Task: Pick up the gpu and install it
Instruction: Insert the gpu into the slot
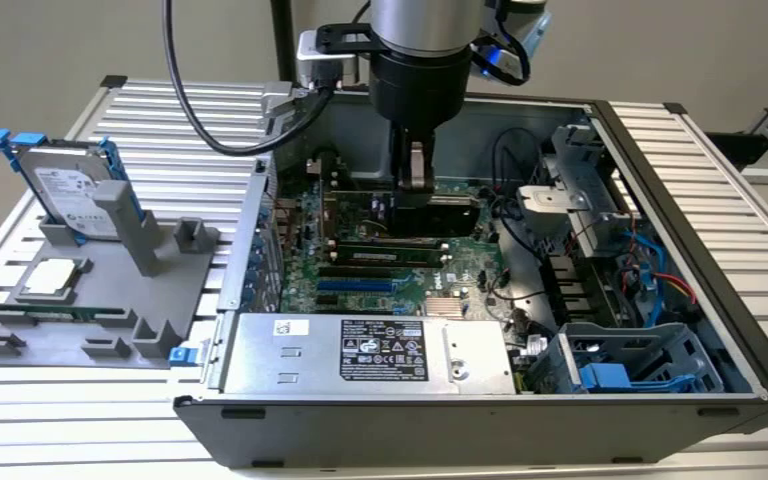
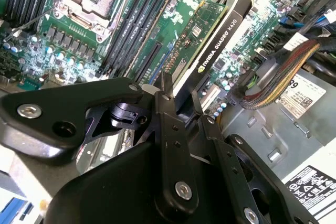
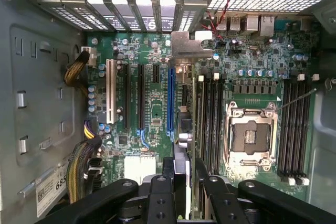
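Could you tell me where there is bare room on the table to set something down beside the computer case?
The ribbed table top is bare behind the grey fixture, and again along the strip on the exterior view's right of the case. Inside the case it is crowded: the tool holds the gpu over the motherboard.

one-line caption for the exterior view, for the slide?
Tool holds the graphics card upright over the motherboard inside the open computer case.
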Robot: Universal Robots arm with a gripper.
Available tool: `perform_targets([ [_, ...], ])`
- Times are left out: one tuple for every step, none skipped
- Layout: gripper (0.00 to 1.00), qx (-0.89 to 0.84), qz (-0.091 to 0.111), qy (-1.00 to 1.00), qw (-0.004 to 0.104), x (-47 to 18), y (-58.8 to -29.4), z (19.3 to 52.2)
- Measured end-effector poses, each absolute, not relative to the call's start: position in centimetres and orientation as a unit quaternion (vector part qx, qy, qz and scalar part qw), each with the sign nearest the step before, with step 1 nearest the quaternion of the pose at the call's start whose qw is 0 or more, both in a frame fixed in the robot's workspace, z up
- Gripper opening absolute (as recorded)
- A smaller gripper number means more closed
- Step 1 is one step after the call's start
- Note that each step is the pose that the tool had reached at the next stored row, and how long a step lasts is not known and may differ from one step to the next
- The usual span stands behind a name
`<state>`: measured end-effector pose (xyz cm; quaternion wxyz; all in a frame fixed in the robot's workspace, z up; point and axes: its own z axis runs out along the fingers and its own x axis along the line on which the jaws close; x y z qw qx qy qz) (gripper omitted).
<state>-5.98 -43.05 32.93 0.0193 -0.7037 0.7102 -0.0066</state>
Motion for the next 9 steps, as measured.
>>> perform_targets([
  [0.00,-0.704,-0.007,0.710,0.019,-5.98,-43.05,32.88],
  [0.00,-0.704,-0.007,0.710,0.019,-5.98,-43.05,32.82],
  [0.00,-0.704,-0.007,0.710,0.019,-5.98,-43.05,32.76],
  [0.00,-0.704,-0.007,0.710,0.019,-5.98,-43.05,32.71],
  [0.00,-0.704,-0.007,0.710,0.019,-5.98,-43.05,32.66],
  [0.00,-0.704,-0.007,0.710,0.019,-5.98,-43.05,32.61],
  [0.00,-0.704,-0.007,0.710,0.019,-5.98,-43.05,32.55],
  [0.00,-0.704,-0.007,0.710,0.019,-5.98,-43.05,32.50],
  [0.00,-0.704,-0.007,0.710,0.019,-5.98,-43.05,32.45],
])
